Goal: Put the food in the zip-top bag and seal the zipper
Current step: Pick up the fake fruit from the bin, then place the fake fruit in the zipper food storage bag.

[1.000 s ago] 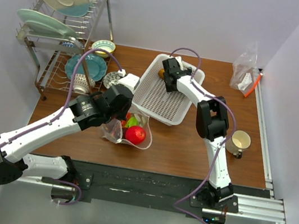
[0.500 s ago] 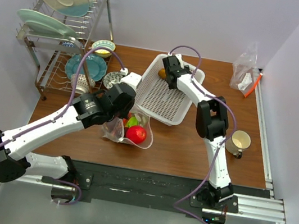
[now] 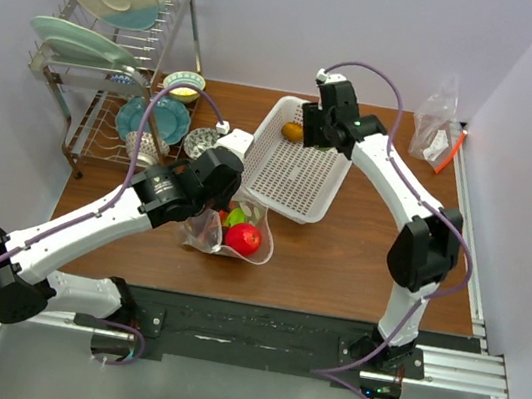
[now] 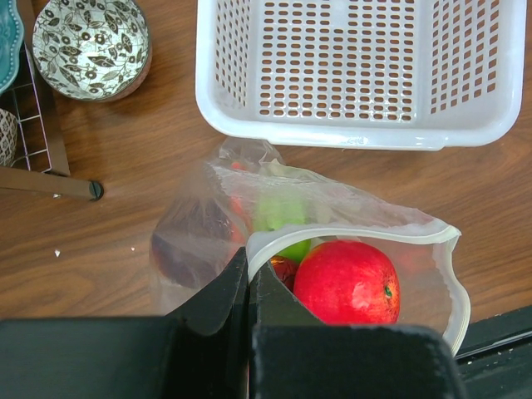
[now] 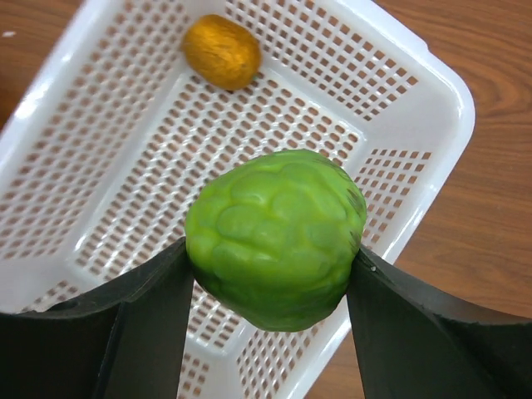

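Loading is the step in hand, judging by how things lie. Pressed against both sides of a bumpy green toy ball, the right hand holds it in the air above the white perforated plastic basket, where one small orange-brown oval fruit lies in a corner. On the brown wooden tabletop, just beside the basket's near wall, the left hand has its fingers pinched together on the rim of the clear plastic zip-top bag, propping the mouth open. Inside sit a glossy red toy apple, a light green piece and a dark purple piece. The pale zipper strip gapes, unsealed.

The next move, I judge, calls for carrying the ball to the bag's mouth and letting go low over the apple, so it does not bounce out. The oval fruit and the sealing come after.

From overhead the ball is hidden under the right wrist, and the left arm covers part of the bag. Folds of film blur the deeper contents, so whether a carrot is inside cannot be told.
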`<state>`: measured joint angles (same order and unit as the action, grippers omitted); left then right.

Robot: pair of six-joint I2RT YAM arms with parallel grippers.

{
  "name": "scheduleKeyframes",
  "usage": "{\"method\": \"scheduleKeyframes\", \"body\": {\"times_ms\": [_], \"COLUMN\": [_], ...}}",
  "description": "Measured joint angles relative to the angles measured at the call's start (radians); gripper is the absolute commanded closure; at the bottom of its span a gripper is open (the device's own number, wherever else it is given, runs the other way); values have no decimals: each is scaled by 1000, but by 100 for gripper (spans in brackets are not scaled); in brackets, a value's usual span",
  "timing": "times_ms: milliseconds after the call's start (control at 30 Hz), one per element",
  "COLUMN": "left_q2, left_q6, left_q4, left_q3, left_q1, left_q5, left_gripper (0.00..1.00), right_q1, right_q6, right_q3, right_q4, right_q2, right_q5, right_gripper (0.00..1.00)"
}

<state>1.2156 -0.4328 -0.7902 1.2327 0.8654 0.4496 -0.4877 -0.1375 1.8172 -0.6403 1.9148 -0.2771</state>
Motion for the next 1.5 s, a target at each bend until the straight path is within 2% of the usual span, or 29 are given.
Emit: {"method": "scheduleKeyframes", "body": {"times_ms": [133,433,633,767,900,1067,1233,1500], "left_q2": [0,0,-1,-1,-1,-1,-1,-1], "left_q6": [0,0,0,0,0,0,-1,-1], "left_q4": [0,1,2,5,10,12,12,12], "left_q3": [0,0,0,0,0,0,0,8], "left_q1": [0,0,0,0,0,0,0,0], "left_q5": [0,0,0,-1,-5,-13,-20,-32], "left_gripper": [100,100,100,100,100,100,100,100], "right_q1": [1,2,2,-16,-62,-143,-211,-236], "right_q6": [-20,-95,-243,-356,-422,-474,-496,-500], "right_q3": [-72,-364,-596,-750,-835,-861,-864,-880], "right_q4": [-16,-20,153,309,402,514,598,658], "right_q2": [-92,-344,-576,-679,-739,-772,-752,-691], "right_q5": [131,478,765,900,947,951,940,844], "right_gripper": [68,63,60,60,60,60,60,61]}}
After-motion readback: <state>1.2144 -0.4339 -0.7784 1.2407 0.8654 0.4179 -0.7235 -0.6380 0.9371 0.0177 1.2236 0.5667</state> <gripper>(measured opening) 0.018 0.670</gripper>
